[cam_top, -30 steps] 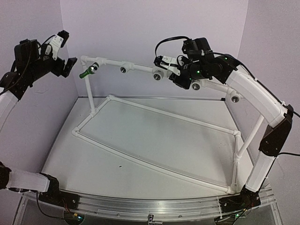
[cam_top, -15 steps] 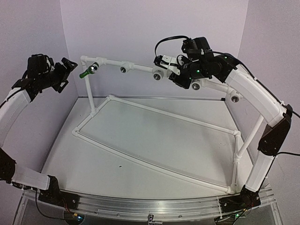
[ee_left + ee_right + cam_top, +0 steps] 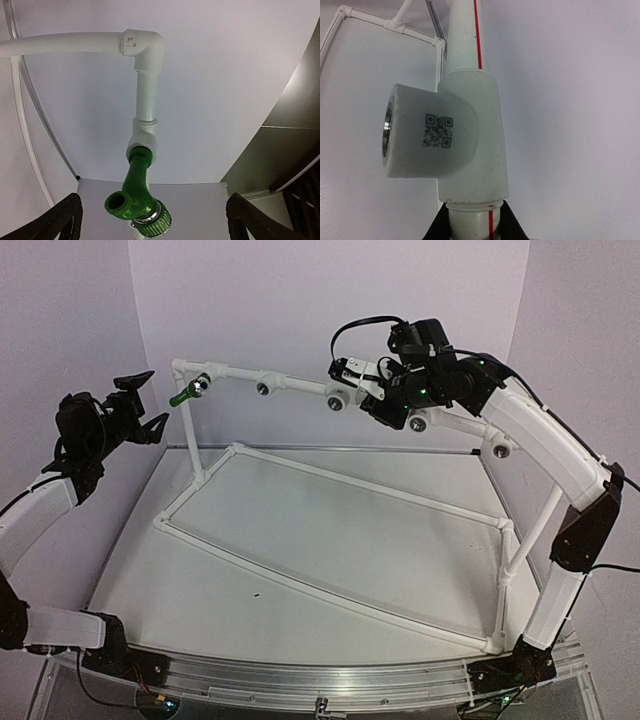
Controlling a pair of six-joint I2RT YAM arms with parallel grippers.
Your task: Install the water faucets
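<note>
Left end effector point(image 3: 143, 403) spread, lowered toward water faucet point(image 3: 183, 396), right end effector point(image 3: 474, 226) unmoved, pinching pipe point(image 3: 462, 35).

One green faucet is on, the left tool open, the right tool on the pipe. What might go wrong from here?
1. The faucet looks slightly tilted in its fitting; if not fully seated, it may loosen or drop.
2. The right tool is clamped on the pipe; moving that arm before release could twist or bend it.
3. The open left tool faces the faucet; a careless advance could knock it.
</note>
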